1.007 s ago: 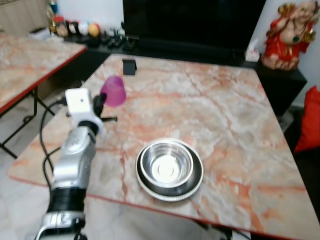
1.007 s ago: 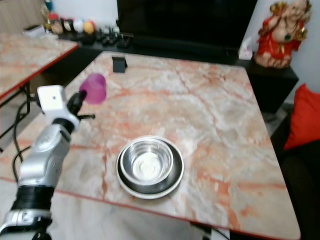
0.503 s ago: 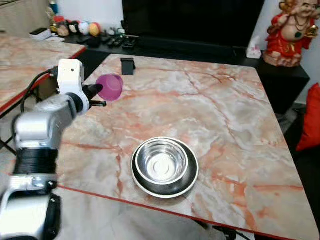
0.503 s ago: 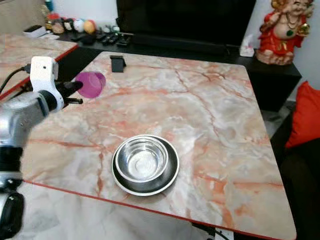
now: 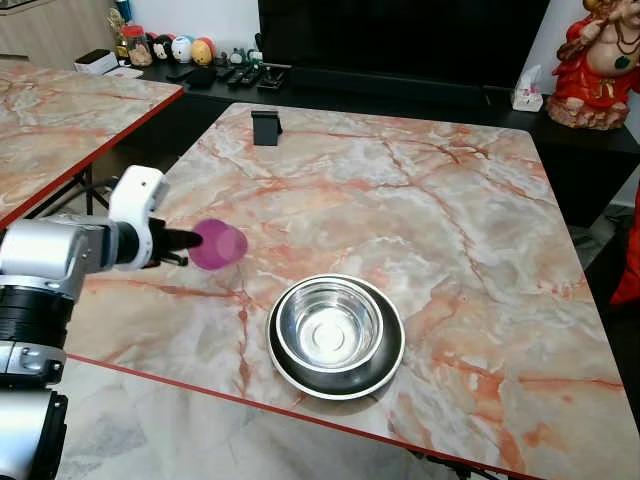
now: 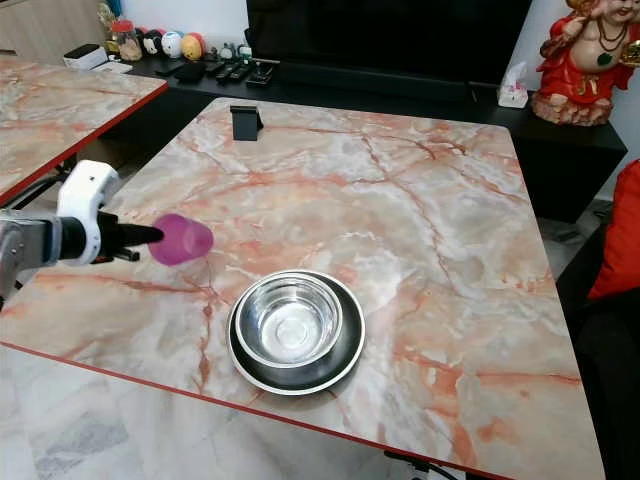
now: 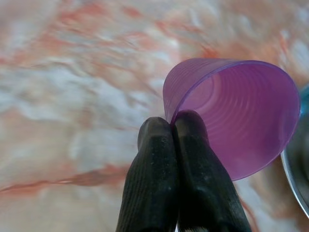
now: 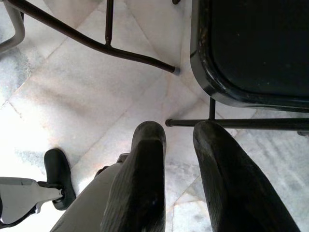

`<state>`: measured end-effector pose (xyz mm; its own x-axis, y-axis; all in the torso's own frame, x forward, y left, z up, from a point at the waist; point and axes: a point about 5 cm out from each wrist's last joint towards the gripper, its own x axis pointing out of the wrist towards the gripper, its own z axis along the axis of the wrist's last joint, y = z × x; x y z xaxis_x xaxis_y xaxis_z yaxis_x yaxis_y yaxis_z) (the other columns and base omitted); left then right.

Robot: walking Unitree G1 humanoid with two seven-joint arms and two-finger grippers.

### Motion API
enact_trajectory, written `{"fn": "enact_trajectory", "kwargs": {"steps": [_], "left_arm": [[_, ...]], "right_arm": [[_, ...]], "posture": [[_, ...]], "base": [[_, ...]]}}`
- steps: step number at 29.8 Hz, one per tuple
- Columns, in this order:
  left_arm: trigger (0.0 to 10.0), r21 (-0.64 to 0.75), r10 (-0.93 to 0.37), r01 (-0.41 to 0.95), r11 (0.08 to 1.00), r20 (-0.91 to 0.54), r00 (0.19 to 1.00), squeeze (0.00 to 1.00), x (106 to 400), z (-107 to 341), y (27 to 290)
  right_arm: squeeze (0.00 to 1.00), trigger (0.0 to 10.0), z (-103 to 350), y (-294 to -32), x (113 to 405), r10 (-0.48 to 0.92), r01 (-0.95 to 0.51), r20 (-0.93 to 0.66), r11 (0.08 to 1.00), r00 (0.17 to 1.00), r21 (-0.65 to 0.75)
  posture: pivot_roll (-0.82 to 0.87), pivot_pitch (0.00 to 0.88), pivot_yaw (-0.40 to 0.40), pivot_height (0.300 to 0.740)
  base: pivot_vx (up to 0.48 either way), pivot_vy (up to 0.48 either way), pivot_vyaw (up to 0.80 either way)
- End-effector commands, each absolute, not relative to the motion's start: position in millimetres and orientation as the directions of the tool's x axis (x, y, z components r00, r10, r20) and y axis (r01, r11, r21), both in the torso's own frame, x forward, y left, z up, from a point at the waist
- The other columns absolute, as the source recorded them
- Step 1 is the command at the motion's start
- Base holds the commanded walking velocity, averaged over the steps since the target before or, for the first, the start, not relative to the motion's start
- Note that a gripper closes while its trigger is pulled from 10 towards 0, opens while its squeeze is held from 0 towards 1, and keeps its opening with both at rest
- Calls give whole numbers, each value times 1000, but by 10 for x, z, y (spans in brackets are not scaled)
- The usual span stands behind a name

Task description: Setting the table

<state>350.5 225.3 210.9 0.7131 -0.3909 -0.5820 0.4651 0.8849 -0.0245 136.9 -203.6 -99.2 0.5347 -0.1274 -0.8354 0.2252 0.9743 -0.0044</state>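
Left gripper (image 7: pixel 173 126) fingers clamped on cup (image 5: pixel 219 245) rim, over surface (image 5: pixel 470 220) beside bowl (image 5: pixel 330 326). Right gripper (image 8: pixel 177 136) fingers apart, idle.

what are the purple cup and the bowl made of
The purple cup, pinched at its rim by the left gripper, looks like thin translucent plastic: light passes through its ribbed wall. The bowl looks like polished stainless steel, with bright mirror-like reflections.

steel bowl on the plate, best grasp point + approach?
Probably pinch the steel bowl at its raised rim, one finger inside, one outside, coming from above. It sits nested upright in the plate, mouth open upward, walls smooth and low, so a side grasp has little to catch.
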Motion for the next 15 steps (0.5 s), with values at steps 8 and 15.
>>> {"fn": "enact_trajectory", "kwargs": {"steps": [8, 15], "left_arm": [[10000, -48, -420, 503, 863, -621, 662, 0, 3552, 2045, 2099], [10000, -113, -449, 494, 862, -624, 640, 0, 3558, 2105, 1978]], "right_arm": [[0, 10000, -995, -2026, 1363, -123, 237, -837, 972, 533, 7], [0, 10000, -999, -2034, 1349, -141, 256, -838, 967, 527, -2]], "posture": [[78, 0, 18, 740], [80, 0, 20, 740]], "base": [[0, 0, 0], [0, 0, 0]]}}
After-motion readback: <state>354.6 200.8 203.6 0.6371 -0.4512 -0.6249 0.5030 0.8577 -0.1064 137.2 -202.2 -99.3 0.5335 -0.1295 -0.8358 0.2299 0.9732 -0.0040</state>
